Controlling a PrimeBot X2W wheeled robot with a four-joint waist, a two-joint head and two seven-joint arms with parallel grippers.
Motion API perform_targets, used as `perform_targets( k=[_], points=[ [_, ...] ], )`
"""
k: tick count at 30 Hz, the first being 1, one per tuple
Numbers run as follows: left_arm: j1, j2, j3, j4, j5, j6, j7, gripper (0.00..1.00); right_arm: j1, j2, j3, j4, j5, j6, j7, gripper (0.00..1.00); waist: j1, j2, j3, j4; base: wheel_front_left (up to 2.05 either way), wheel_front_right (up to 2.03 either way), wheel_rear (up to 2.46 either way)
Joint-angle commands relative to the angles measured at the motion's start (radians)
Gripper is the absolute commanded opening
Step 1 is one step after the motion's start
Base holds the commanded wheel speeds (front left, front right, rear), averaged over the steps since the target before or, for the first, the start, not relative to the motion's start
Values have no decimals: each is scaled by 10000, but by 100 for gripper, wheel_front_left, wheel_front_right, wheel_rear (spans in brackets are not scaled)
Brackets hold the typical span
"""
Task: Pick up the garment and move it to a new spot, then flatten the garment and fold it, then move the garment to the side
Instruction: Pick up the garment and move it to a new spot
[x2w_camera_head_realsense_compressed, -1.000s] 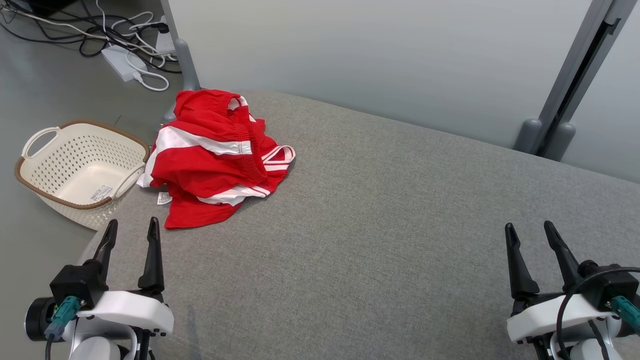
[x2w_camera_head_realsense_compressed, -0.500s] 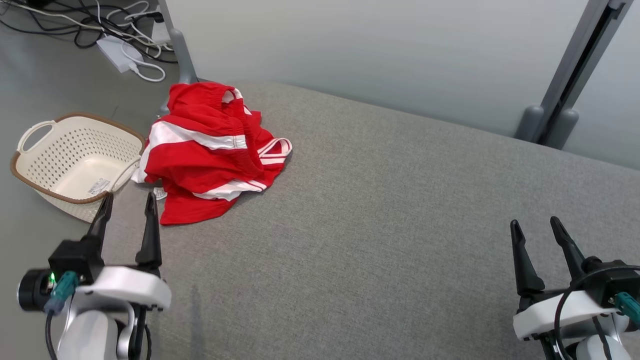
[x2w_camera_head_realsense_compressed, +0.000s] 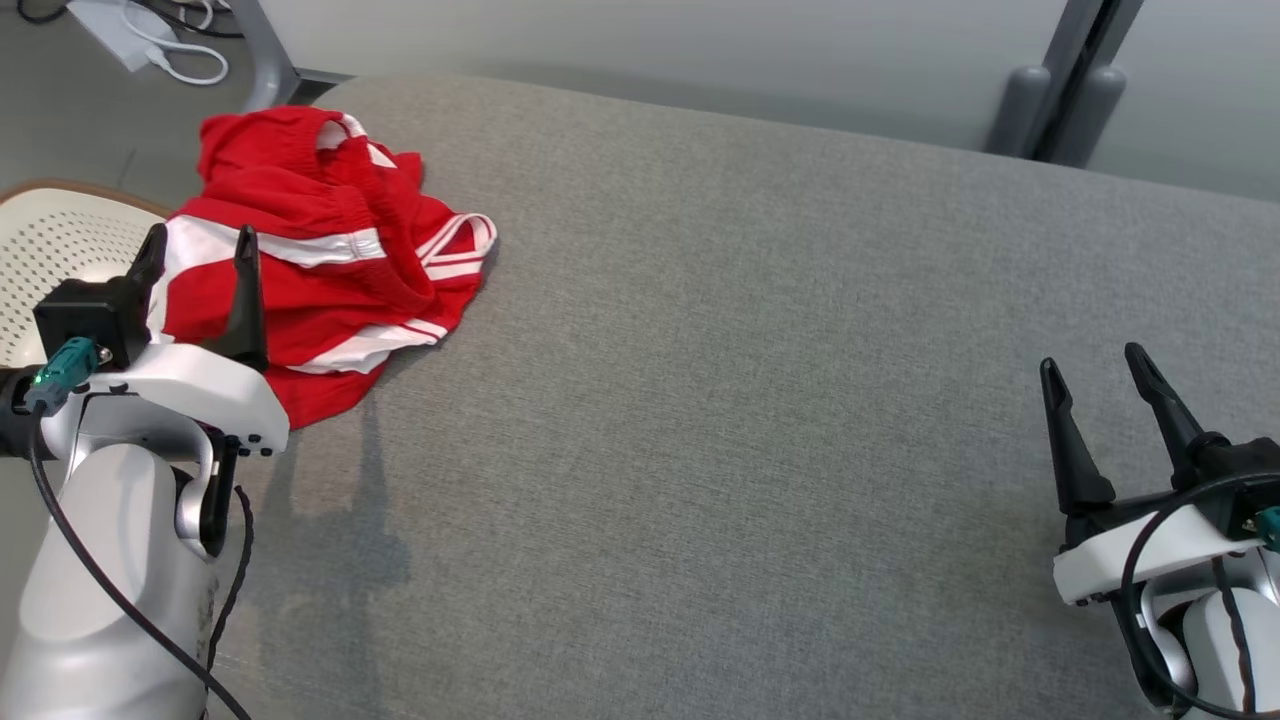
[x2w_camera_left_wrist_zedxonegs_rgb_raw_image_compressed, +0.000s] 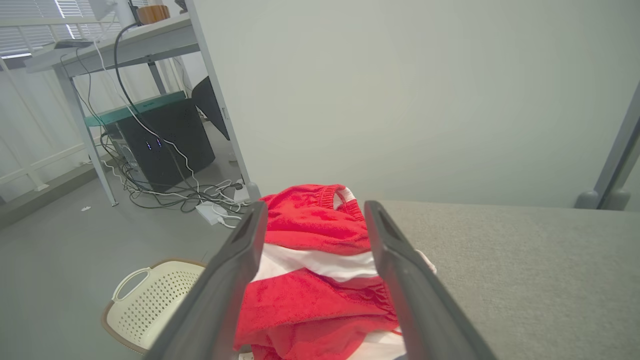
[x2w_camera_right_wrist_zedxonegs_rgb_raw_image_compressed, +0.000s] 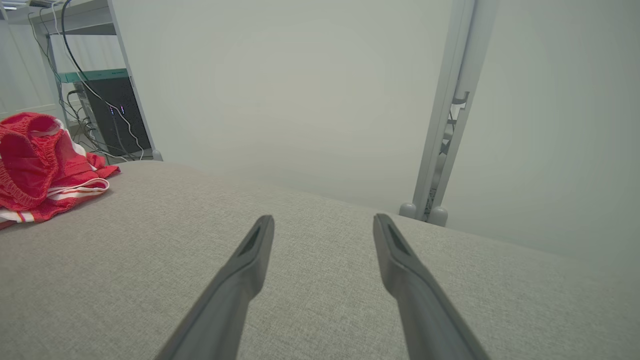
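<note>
The garment (x2w_camera_head_realsense_compressed: 330, 260), red shorts with white bands, is seen crumpled in a heap at the far left corner of the grey padded surface (x2w_camera_head_realsense_compressed: 750, 350). Its left side is at that surface's left edge, and any overhang is hidden behind the left gripper (x2w_camera_head_realsense_compressed: 200, 235). That gripper is held spread, nothing between its fingers. In the left wrist view the heap (x2w_camera_left_wrist_zedxonegs_rgb_raw_image_compressed: 320, 280) is framed between them, apparently not yet touched.

Only a top layer could be pinched from such a bunched pile, so the rest might trail or slip. A sideways nudge could send cloth over the left edge toward the basket (x2w_camera_head_realsense_compressed: 50, 250) on the floor below.

Wide bare room is offered to the right and near. The right gripper (x2w_camera_head_realsense_compressed: 1090, 358) is also held spread and empty, well apart at the near right.
</note>
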Motion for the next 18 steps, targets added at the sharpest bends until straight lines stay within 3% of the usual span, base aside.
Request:
perform_targets(
  k=[1, 8, 18],
  points=[
    [-406, 95, 19, 512, -112, -109, 119, 100, -179, -108, 36, -73, -56, 19, -7, 100, 0, 0, 523, -447, 0, 0, 0],
    [-1764, 327, -100, 3059, -389, -541, 742, 100, -459, -311, -37, -172, -39, 19, 54, 100, 0, 0, 1178, -814, 0, 0, 0],
    [-3108, 655, 2, 5305, -759, -652, 1279, 100, -709, -365, 58, -379, -62, 19, 189, 100, 0, 0, 1636, -1053, 0, 0, 0]
  ],
)
